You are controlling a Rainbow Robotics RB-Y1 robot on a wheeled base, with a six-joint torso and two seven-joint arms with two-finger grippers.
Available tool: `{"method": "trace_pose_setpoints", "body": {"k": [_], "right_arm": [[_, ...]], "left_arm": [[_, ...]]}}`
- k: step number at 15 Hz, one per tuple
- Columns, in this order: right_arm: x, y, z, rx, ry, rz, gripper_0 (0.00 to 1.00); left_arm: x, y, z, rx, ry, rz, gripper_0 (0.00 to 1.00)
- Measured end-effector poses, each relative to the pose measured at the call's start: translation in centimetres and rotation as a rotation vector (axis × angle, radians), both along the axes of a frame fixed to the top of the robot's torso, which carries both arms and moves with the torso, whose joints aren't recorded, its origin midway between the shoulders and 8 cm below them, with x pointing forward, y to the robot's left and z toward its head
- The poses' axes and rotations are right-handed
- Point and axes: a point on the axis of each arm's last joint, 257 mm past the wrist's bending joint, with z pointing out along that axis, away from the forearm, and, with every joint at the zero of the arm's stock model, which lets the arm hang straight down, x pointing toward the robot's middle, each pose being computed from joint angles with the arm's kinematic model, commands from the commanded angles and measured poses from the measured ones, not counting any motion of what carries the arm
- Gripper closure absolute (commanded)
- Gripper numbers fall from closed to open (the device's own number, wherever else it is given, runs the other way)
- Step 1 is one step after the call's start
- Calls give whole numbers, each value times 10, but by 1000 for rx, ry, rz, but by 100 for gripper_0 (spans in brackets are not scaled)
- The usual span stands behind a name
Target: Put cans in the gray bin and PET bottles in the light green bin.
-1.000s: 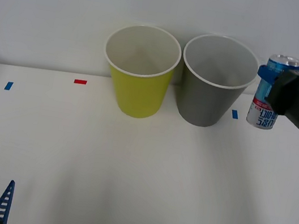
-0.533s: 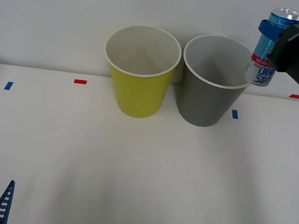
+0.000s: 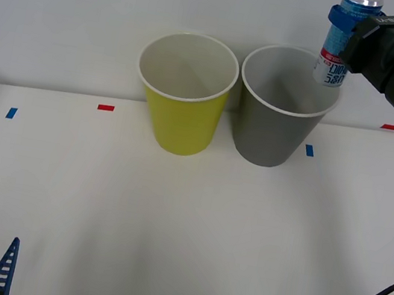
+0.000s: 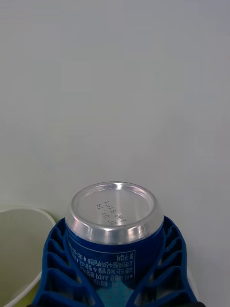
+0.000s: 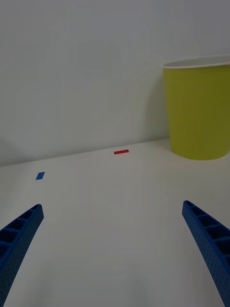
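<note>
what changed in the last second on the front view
The right gripper, shut on the can, rose and swung left, carrying it from beside the gray bin to above that bin's right rim. Both bins, including the green bin, stayed put, and the left gripper stayed low and open.

Bright, even, diffuse indoor light, soft faint shadows on the white table just in front of the light green bin and gray bin, mild glare on the can silver end, front view sharp throughout
</note>
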Motion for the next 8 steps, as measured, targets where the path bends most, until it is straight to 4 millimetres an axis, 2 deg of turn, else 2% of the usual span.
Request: {"method": "trace_pose_setpoints", "body": {"k": [4, 8], "right_arm": [[22, 14, 5, 62, -46, 59, 100], [38, 38, -8, 52, -72, 94, 100]], "left_arm": [[0, 0, 0, 0, 0, 0, 0], [0, 0, 0, 0, 0, 0, 0]]}}
